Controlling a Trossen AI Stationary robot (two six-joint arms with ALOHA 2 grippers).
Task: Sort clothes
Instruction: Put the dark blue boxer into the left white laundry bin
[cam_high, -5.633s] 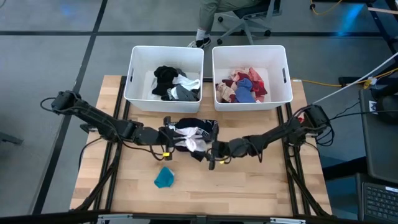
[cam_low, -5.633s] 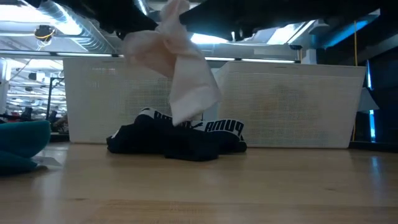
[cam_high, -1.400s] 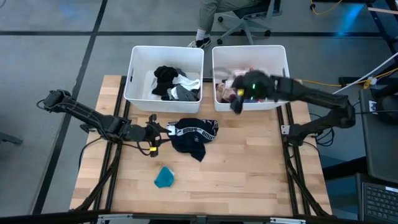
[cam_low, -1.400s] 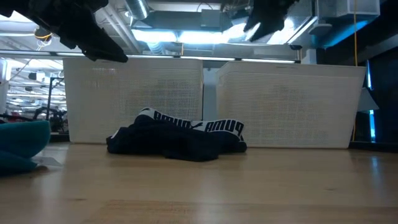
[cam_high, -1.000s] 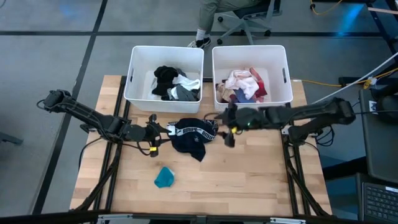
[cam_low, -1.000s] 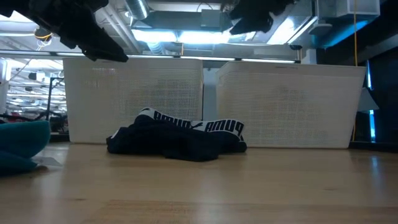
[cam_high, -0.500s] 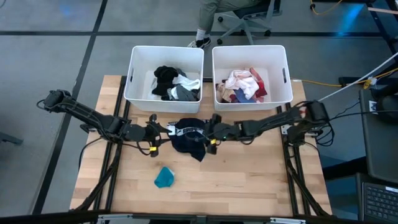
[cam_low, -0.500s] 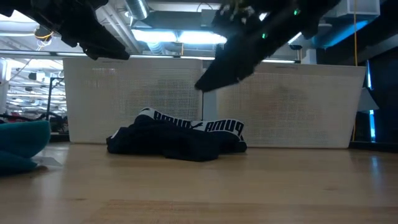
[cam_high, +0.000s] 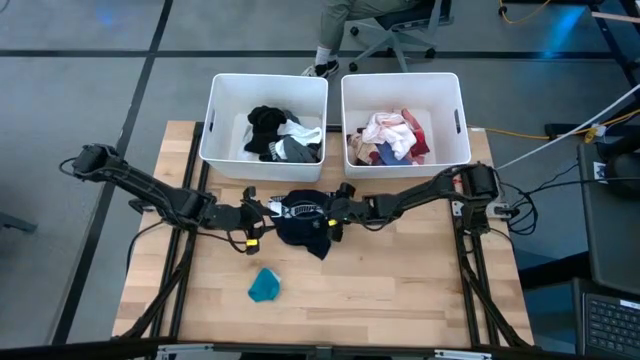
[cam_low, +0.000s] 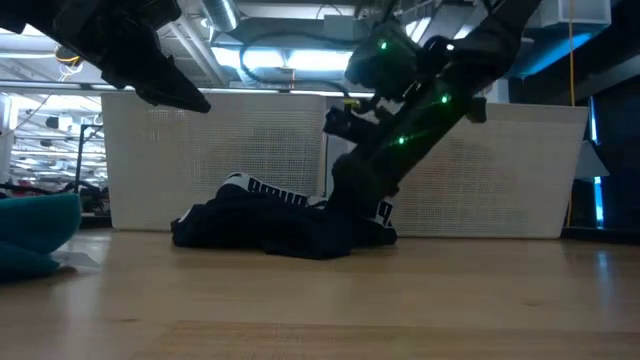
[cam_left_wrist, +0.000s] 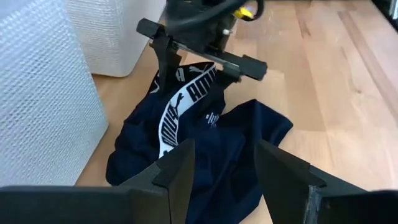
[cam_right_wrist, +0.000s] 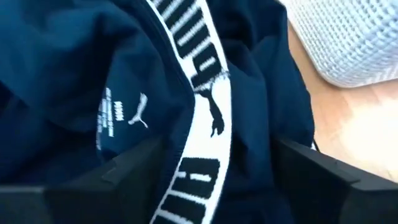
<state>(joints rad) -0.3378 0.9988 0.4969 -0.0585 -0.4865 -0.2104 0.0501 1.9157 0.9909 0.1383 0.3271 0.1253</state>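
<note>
A navy garment (cam_high: 305, 230) with a white lettered band lies crumpled on the wooden table in front of the two bins. My right gripper (cam_high: 328, 218) reaches slanting down onto its right part, open, with the band (cam_right_wrist: 208, 112) between its fingers. My left gripper (cam_high: 270, 210) hovers just left of the garment, open, above the table and pointing at it (cam_left_wrist: 211, 143). A small teal cloth (cam_high: 264, 286) lies nearer the front edge. Black, white and grey clothes (cam_high: 283, 135) fill the left bin; pink, red and blue ones (cam_high: 390, 138) fill the right bin. My right gripper comes at the navy garment slanting down from the table's right. Its open fingers (cam_right_wrist: 127, 168) stand on either side of the white band. I cannot tell whether the tips touch the cloth. The garment lies slack on the table.
Two white bins (cam_high: 215, 120) (cam_high: 460, 110) stand side by side along the table's far edge, close behind the garment. Bare wood stretches across the front and right of the table (cam_high: 420, 290). A person's legs and a chair show beyond the far edge.
My right gripper has come down from beside the right bin toward the table's left, tipping further downward, until its open fingers stand over the navy garment's band. The garment lies as before.
</note>
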